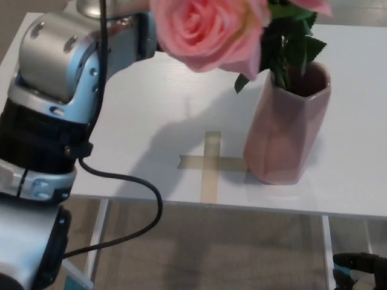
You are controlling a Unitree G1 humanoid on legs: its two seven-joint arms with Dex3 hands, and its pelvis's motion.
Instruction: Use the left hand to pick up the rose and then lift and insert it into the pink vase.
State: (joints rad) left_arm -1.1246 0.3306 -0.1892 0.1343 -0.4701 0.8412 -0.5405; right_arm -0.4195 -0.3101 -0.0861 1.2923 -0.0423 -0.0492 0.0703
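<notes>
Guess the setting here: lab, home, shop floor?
Probably a lab or test bench. A plain white table carries a tape cross as a placement marker, with only a pink vase and rose staged on it, over bare grey flooring.

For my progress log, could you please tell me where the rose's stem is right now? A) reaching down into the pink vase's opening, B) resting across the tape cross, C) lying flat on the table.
A: the green stem and leaves drop into the open mouth of the pink vase, with the rose above it.
</notes>
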